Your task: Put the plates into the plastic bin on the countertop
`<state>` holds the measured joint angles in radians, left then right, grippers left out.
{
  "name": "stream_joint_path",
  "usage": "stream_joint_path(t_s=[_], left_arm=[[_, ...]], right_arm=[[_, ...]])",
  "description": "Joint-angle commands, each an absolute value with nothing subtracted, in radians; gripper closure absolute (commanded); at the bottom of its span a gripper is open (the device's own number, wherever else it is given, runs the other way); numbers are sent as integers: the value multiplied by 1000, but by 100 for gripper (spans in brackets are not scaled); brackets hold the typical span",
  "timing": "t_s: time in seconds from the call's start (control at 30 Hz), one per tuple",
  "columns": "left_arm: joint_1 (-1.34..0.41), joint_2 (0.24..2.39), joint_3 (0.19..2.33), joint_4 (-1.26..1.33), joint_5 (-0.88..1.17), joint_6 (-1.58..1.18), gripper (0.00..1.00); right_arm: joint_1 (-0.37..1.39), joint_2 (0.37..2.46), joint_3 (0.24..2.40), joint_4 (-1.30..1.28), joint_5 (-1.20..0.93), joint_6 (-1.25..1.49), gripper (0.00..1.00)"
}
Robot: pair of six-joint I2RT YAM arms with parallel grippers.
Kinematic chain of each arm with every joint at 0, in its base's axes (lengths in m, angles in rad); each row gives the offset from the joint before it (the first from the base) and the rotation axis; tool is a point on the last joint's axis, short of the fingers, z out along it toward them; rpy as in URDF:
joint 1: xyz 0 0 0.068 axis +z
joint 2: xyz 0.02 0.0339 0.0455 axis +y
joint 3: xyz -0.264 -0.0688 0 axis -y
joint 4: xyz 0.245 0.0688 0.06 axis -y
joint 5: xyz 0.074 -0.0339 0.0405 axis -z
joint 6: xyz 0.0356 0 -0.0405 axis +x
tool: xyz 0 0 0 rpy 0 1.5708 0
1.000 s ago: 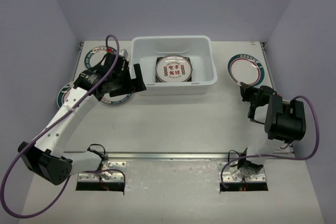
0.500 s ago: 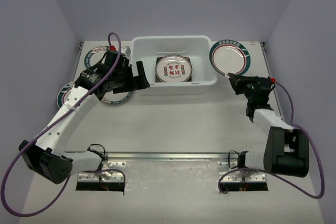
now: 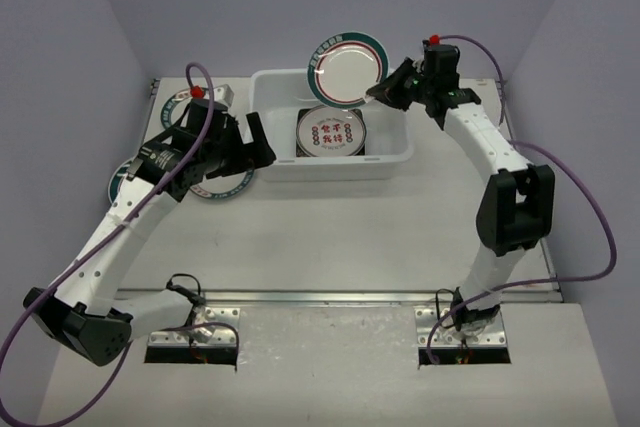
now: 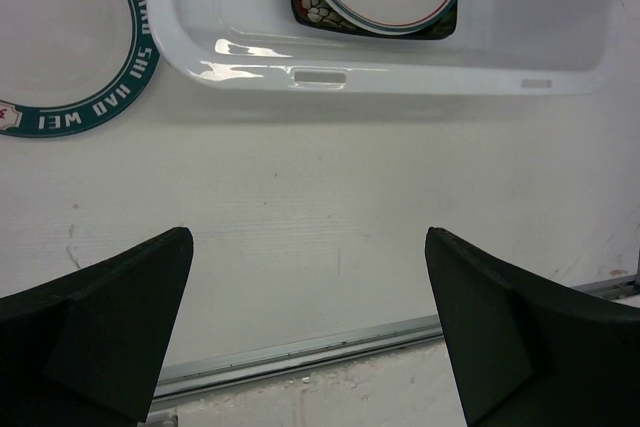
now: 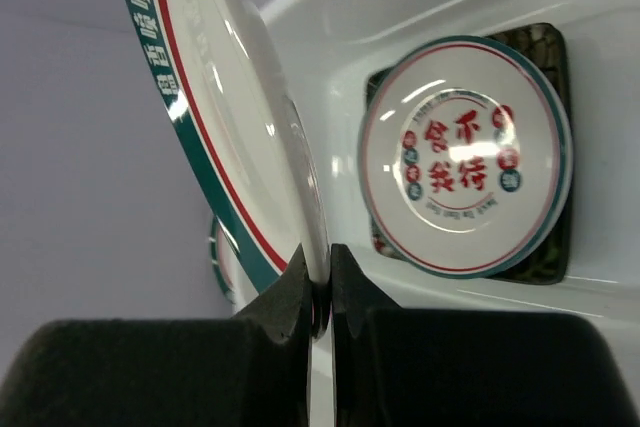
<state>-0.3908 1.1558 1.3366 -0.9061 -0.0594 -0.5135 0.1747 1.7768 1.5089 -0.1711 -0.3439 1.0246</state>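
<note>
Right claw [image 5: 318, 292] was clamped hard on the rim of a round teal-rimmed plate [image 3: 347, 69], with only the plate's edge pinched between the jaws. I had that plate up in the air over the far wall of the plastic bin [image 3: 330, 169]. It stood steeply tilted, not flat, and from the wrist camera I saw it almost edge-on.

And there was the target. Inside the bin, about mid-length, the plate with red characters [image 5: 465, 152] sat on a black square plate [image 5: 545, 57] whose corners poked out beneath it. That stack lay below the claw and toward the bin's near wall.

So it all turned on this, I judged: the carried plate had to come nearward off the far wall, tip from on-edge to flat, and go down onto that stack. The right arm [image 3: 480, 142] was plainly the one for it.

Left claw [image 4: 308, 277] hung wide open, gripping nothing. It was over bare bench [image 4: 320, 187] and faced the bin's near long wall. Just beside the bin's left end a second teal-rimmed plate [image 4: 60, 37] lay flat on the bench, nearer the left arm [image 3: 120, 227] than the right. More rims showed from under that arm in the overhead view, so my read was that the job was under way, not finished.
</note>
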Motion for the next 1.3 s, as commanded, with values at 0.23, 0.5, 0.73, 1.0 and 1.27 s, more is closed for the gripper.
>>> stream_joint_path(t_s=[0.23, 0.5, 0.73, 1.0, 1.27], left_arm=[[-377, 1111, 1286, -920, -98, -534, 0], [-376, 1112, 1218, -916, -114, -536, 0], [-365, 1157, 1177, -908, -185, -574, 0], [-288, 1246, 1152, -881, -244, -692, 0], [-178, 1301, 1129, -830, -205, -708, 0]], right_arm=[[194, 2145, 1941, -571, -488, 645, 100], [209, 2257, 2083, -696, -475, 585, 88], [244, 2222, 2202, -810, -383, 502, 1], [244, 2066, 2227, -848, -303, 453, 1], [245, 2012, 2138, -905, -304, 413, 1]])
